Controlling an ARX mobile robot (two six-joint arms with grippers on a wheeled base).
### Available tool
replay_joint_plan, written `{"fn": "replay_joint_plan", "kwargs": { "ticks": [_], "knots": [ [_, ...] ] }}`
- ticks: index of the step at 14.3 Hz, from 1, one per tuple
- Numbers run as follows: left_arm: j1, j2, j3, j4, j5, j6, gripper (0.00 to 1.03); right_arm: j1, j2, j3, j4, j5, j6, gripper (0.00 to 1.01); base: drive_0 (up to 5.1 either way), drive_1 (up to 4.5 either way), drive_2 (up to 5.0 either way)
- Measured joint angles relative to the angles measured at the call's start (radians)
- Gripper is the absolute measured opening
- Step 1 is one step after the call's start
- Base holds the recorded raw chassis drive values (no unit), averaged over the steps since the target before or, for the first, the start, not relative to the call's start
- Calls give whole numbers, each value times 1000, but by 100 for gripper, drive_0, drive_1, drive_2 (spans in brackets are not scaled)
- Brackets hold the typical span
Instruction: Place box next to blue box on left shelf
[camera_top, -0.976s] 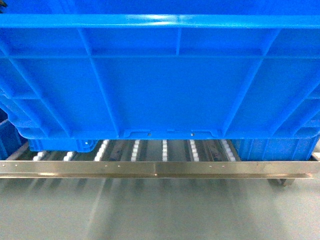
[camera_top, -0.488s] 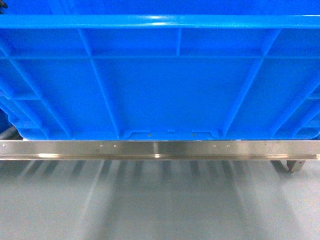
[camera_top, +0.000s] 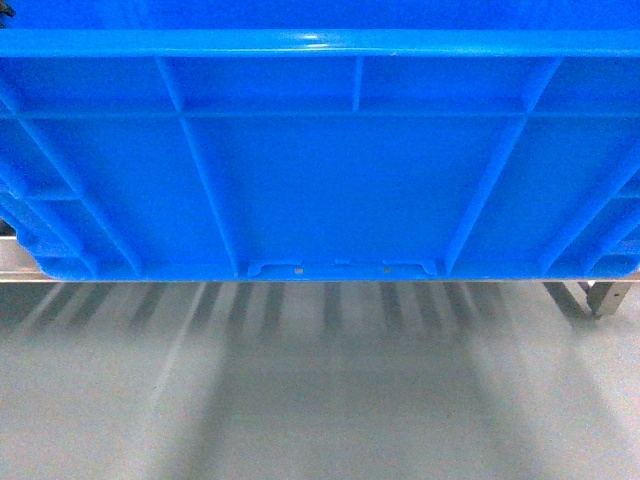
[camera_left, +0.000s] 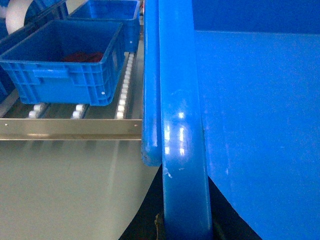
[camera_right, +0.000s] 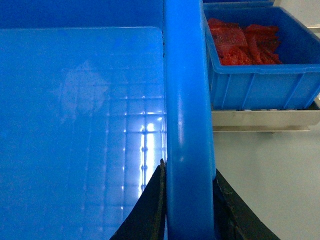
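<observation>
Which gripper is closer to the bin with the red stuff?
Right. The right gripper clamps the crate rim just beside the red-filled bin; the left gripper holds the opposite rim.

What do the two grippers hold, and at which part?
Both hold the box: left gripper on its left rim, right gripper on its right rim.

The box (camera_top: 320, 160) was bright blue moulded plastic, smooth and glossy, its thick rim throwing back white glints and its inner floor mirroring a faint grid. The left shelf (camera_left: 125, 82) carried small white plastic wheels behind a brushed, satiny metal front rail (camera_left: 65, 129). A smaller blue crate (camera_left: 65, 62) looked duller plastic. The floor (camera_top: 320, 390) was pale grey, smooth, with a soft sheen.
</observation>
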Motion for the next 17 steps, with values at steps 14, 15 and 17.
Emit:
{"fn": "replay_joint_plan", "kwargs": {
  "ticks": [14,15,17],
  "knots": [
    [0,0,0,-5,0,-2,6,0,0,-3,1,0,0,17,0,0,0],
    [0,0,0,-5,0,-2,6,0,0,-3,1,0,0,17,0,0,0],
    [0,0,0,-5,0,-2,6,0,0,-2,1,0,0,17,0,0,0]
  ]
}}
